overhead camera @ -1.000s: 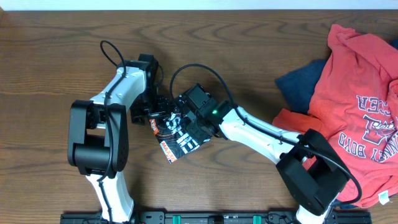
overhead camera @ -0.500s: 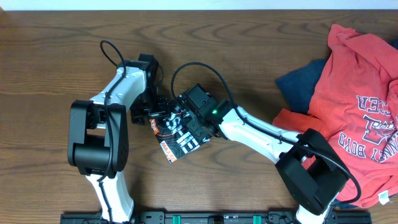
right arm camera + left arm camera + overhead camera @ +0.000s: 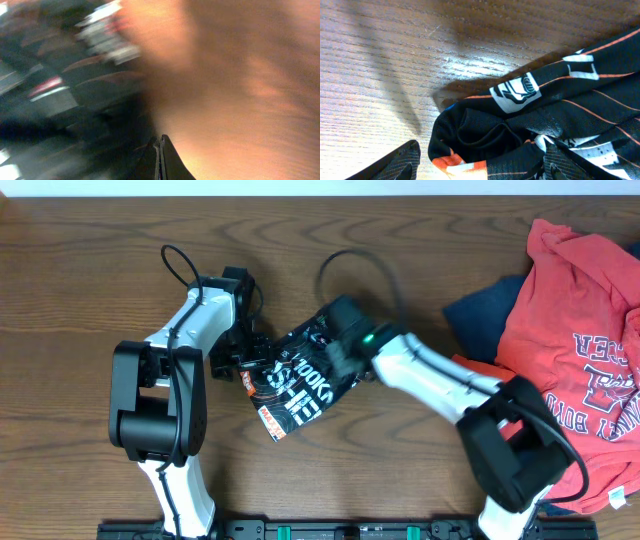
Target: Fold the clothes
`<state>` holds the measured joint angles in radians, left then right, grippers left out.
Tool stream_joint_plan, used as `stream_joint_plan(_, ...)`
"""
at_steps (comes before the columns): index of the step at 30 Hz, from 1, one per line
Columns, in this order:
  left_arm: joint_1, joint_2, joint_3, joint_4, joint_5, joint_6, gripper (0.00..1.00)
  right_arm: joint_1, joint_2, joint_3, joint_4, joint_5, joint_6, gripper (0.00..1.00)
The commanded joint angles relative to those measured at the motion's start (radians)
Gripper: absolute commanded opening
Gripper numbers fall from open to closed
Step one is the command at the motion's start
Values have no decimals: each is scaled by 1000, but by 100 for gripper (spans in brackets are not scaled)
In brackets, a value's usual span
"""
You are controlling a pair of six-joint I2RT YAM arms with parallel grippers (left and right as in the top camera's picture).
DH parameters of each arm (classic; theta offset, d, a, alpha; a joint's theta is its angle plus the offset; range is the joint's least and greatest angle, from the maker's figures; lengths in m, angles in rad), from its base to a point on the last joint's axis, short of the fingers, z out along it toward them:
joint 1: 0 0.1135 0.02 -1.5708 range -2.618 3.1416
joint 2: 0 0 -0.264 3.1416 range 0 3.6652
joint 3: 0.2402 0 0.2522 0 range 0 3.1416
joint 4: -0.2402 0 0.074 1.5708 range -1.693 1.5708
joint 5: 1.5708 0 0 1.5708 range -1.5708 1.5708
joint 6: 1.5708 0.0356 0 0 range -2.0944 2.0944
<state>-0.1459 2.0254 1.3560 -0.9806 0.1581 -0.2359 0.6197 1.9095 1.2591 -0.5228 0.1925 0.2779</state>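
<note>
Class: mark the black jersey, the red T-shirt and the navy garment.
black jersey point(image 3: 300, 385): overhead view, white lettering.
red T-shirt point(image 3: 560, 300): overhead view, plain upper cloth.
navy garment point(image 3: 482, 315): overhead view, exposed part.

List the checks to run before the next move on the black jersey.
1. Right gripper fingers shut: ok.
2. Black jersey pinched between them: cannot tell; the right wrist view is blurred.
3. Left gripper open, fingers either side of the jersey: ok.
4. Jersey flat on the table: not ok, bunched.
5. Red T-shirt and navy garment apart from the jersey: ok.
</note>
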Motion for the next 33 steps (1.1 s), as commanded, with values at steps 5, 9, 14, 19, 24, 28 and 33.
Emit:
stream_joint_plan(5, 1, 20, -11, -2, -12, -5, 79, -158, 5, 32, -9, -103, 61, 24)
stream_joint_plan(9, 1, 20, -11, -2, -12, -5, 79, -164, -22, 39, -37, -344, -66, 25)
stream_joint_plan(14, 1, 20, -11, 2, -12, -5, 79, -74, -92, 41, -35, -538, -214, 25)
stream_joint_plan(19, 1, 20, -11, 1, -12, -6, 79, 40, -63, 34, -33, -529, -280, 23)
stream_joint_plan(24, 1, 20, -11, 1, -12, -6, 79, 82, 21, 33, -10, -542, -272, 22)
stream_joint_plan(28, 1, 20, -11, 1, -12, -6, 79, 80, 65, 33, 8, -535, -272, 22)
stream_joint_plan(33, 1, 20, -11, 1, -12, -6, 79, 42, 70, 33, -7, -370, -197, 20)
